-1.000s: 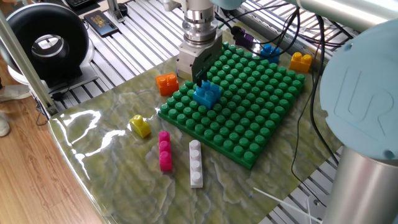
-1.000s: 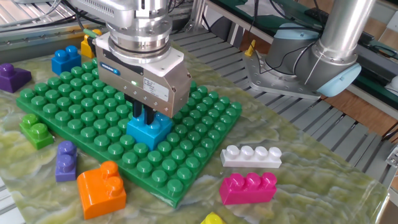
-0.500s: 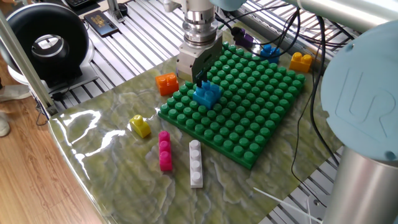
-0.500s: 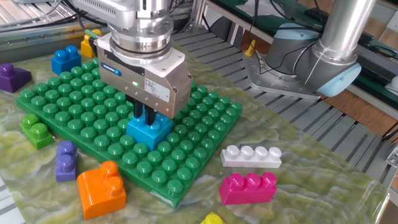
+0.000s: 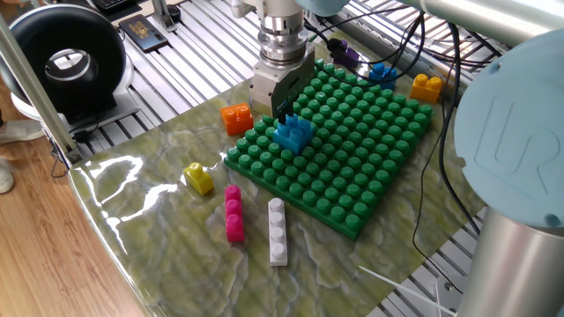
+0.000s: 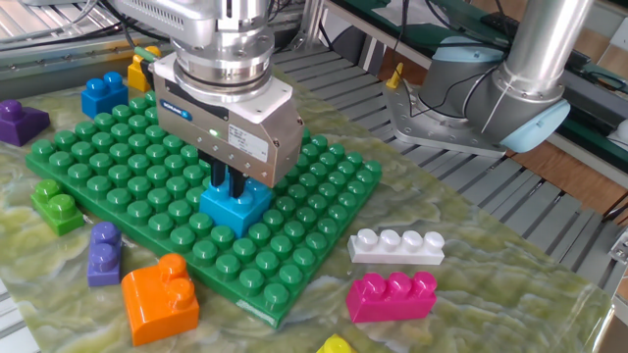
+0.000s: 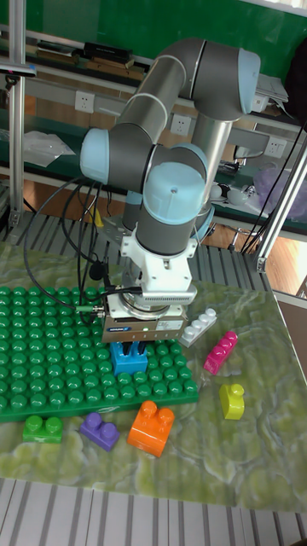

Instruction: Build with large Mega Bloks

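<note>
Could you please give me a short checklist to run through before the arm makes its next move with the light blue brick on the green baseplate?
1. Gripper over the light blue plastic brick: ok, its jaws come down onto the brick's top.
2. Jaws clamped on the brick: ok, they look shut on its top studs.
3. Brick sits on the green studded baseplate: ok, though whether it is fully pressed home: cannot tell.
4. Neighbouring studs free of other bricks: ok, none stands beside it on the plate.
5. Next bricks in view: ok, the white four-stud brick and the pink brick lie on the table off the plate.
6. Orange brick clear of the plate: cannot tell, it lies close to the plate's edge.
</note>
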